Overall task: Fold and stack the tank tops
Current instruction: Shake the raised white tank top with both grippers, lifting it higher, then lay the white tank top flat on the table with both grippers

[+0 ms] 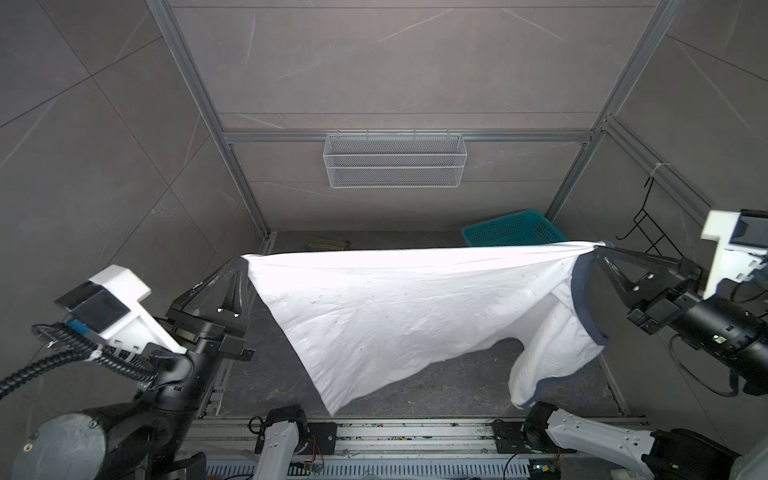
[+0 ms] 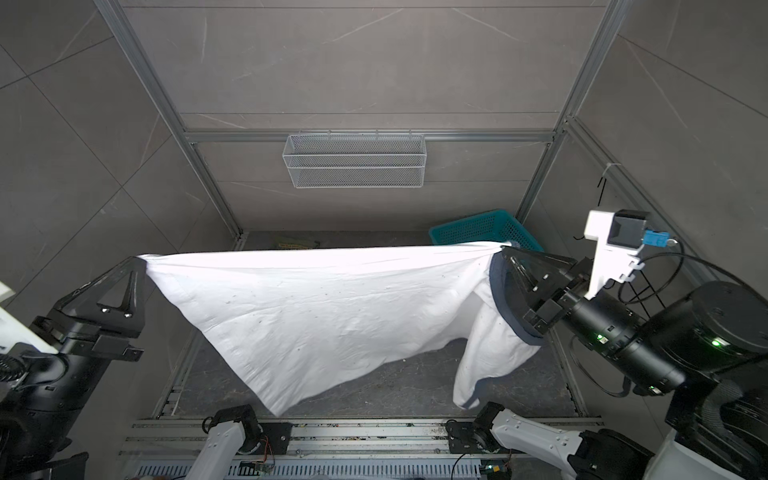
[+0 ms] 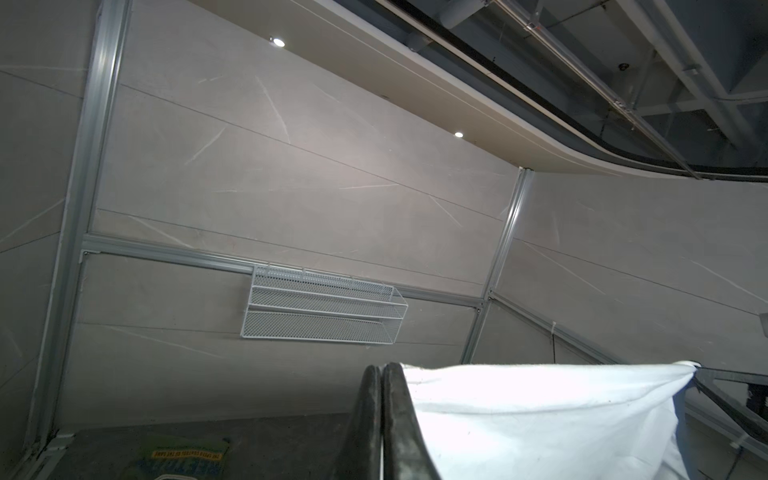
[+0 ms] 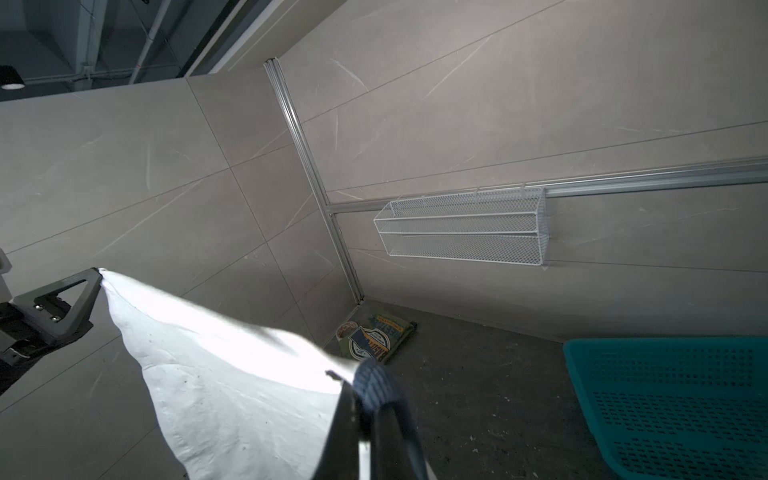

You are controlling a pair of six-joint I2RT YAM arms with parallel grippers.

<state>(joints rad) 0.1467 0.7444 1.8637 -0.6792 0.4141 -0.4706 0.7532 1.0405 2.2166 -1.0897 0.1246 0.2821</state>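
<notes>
The white tank top (image 1: 395, 299) (image 2: 311, 299) hangs in the air, stretched taut along its upper edge between my two grippers. My left gripper (image 1: 242, 258) (image 3: 382, 368) is shut on its left corner. My right gripper (image 1: 596, 248) (image 4: 361, 386) is shut on its right end, next to the dark grey armhole trim (image 1: 582, 299). The cloth sags to a point near the table's front edge. The olive green tank top (image 1: 328, 246) (image 4: 374, 338) lies folded at the back of the table, graphic up, mostly hidden behind the white one in both top views.
A teal plastic basket (image 1: 515, 232) (image 4: 673, 399) stands at the back right of the dark table. A white wire basket (image 1: 395, 160) hangs on the back wall. A black wire hook (image 1: 648, 224) hangs on the right wall. Aluminium rails frame the table.
</notes>
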